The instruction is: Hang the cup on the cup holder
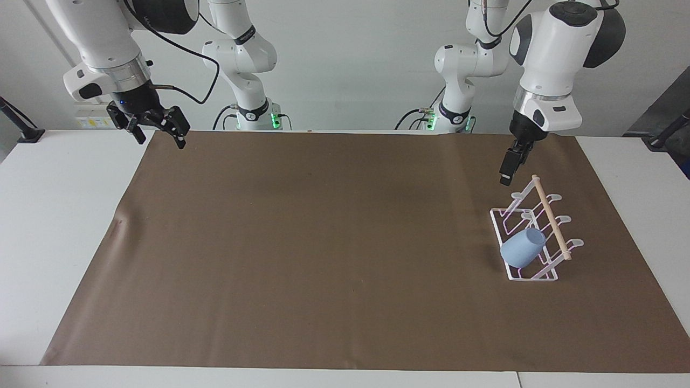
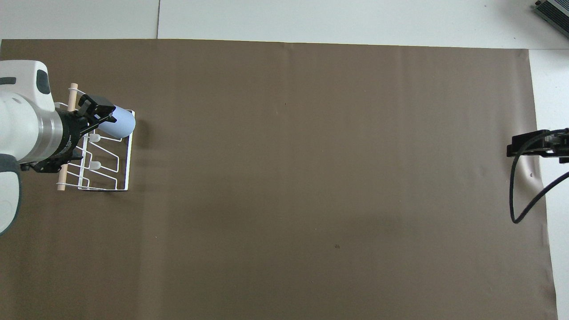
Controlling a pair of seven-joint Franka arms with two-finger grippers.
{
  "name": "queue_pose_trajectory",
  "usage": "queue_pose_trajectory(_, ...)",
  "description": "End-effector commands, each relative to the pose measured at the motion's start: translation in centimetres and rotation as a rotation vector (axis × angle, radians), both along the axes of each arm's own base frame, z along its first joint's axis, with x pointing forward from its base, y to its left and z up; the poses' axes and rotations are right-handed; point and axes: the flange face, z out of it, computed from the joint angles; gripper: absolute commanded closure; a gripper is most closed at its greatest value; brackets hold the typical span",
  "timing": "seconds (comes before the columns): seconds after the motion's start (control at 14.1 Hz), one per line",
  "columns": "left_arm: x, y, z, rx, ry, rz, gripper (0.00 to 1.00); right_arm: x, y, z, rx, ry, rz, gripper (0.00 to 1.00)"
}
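The light-blue cup (image 1: 522, 248) hangs tilted on a slanted prong of the white wire cup holder (image 1: 531, 276), at the holder's end farther from the robots. A pale wooden dowel (image 1: 550, 215) runs along the holder's top. The cup (image 2: 119, 124) and the holder (image 2: 126, 164) also show in the overhead view. My left gripper (image 1: 506, 173) is open and empty in the air over the holder's end nearer the robots, apart from the cup; it also shows in the overhead view (image 2: 73, 135). My right gripper (image 1: 157, 132) is open and empty, waiting over the middle of the mat's edge at the right arm's end.
A brown mat (image 1: 323, 242) covers most of the white table (image 1: 59, 215). The holder stands near the mat's edge at the left arm's end. A black cable (image 2: 518, 195) hangs from the right arm.
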Motion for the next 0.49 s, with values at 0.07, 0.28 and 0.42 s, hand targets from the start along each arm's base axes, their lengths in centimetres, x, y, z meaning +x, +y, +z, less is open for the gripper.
queue_pose_trajectory(0.07, -0.4, 3.8, 0.0, 0.032, 0.102, -0.29, 0.0, 0.0, 0.6, 0.3, 0.013, 0.011, 0.012, 0.0)
queue_pose_trajectory(0.28, -0.7, 5.8, 1.6, 0.071, 0.168, -0.565, 0.0, 0.0, 1.7, 0.3, 0.014, 0.011, 0.031, 0.0)
queue_pose_trajectory(0.42, -0.7, 6.8, 2.8, 0.076, 0.194, -0.672, 0.0, 0.1, 1.7, 0.2, 0.013, 0.006, 0.033, 0.0)
